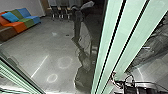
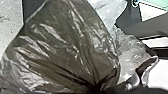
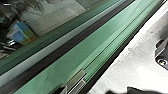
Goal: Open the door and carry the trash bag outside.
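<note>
The dark, see-through trash bag [image 2: 62,45] looms large in the left wrist view, its neck gathered tight where my left gripper [image 2: 97,89] is shut on it. In the head view the glass door panels [image 1: 110,47] rise with pale green edges and dark lines. My right gripper [image 1: 119,82] is low beside them at the right, with dark parts and a cable around it. Green glass [image 3: 82,55] and a dark strip run slantwise in the right wrist view, with a small metal piece [image 3: 76,80] against the glass. How the right gripper stands cannot be made out.
A sofa [image 1: 18,21] in orange, green and blue stands at the far left, by a wall. Dark chairs [image 1: 58,12] are at the back. Grey floor [image 1: 42,47] shows light rings and streaks. A dark, robot-like shape, seemingly a reflection, shows in the middle. Another green-edged panel [image 1: 18,75] stands lower left.
</note>
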Robot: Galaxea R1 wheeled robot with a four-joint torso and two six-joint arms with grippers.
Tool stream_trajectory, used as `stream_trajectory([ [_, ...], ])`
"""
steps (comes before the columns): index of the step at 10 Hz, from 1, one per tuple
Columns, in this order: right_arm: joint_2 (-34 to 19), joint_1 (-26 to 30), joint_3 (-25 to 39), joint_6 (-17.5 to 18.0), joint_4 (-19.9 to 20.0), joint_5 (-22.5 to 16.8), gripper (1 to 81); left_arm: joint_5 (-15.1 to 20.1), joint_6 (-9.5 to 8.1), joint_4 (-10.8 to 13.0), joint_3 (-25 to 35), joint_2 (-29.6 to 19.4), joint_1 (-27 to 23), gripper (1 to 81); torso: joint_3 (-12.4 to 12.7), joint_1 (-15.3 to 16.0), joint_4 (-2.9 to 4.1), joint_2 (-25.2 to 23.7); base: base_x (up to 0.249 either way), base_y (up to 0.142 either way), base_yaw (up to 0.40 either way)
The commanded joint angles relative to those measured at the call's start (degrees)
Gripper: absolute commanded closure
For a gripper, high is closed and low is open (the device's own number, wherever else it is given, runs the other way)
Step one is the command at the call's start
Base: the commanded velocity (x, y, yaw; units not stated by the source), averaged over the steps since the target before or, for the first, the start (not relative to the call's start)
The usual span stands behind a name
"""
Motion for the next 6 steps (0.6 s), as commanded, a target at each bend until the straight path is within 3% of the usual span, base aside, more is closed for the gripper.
stream_trajectory([
  [1, -9.35, 8.83, -9.04, 6.75, 9.81, -19.99, 1.0, 4.43, -0.21, -0.32, 0.65, -0.15, 0.25, 81.1, 0.0, 0.0, 0.0, 0.0, 0.0, 0.0, 0.0],
  [6, -10.93, 13.14, -7.11, 6.4, 9.81, -22.45, 1.0, 4.43, -0.21, -0.32, 0.74, -0.24, 0.26, 81.1, -0.07, 0.0, 0.05, 0.04, 0.0, 0.0, 0.0],
])
